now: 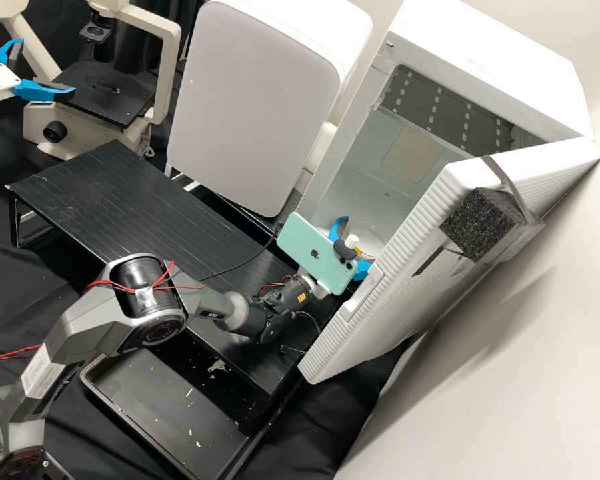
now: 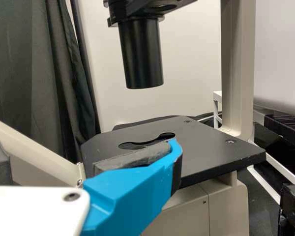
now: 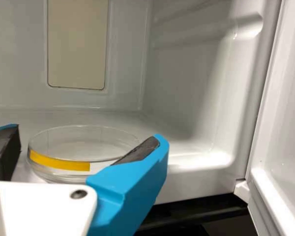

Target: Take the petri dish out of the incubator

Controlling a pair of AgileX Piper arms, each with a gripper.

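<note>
In the high view my right gripper (image 1: 361,245) is at the mouth of the white incubator (image 1: 353,170), partly hidden behind a mounted phone. The right wrist view shows this gripper (image 3: 88,140) open, its two fingers spread on either side of the clear petri dish (image 3: 83,142). The round, lidded dish lies flat on the incubator floor with a yellow strip on its side; one finger overlaps its edge, and contact cannot be told. My left gripper (image 1: 47,69) is at the microscope in the high view; in the left wrist view this gripper (image 2: 83,147) stands open with nothing between its fingers.
The incubator door (image 1: 407,267) stands open beside the right arm, a black foam block (image 1: 479,223) strapped to it. A black raised table (image 1: 133,200) is under that arm, with a white-grey box (image 1: 247,100) behind. The microscope stage (image 2: 206,147) is close to the left gripper.
</note>
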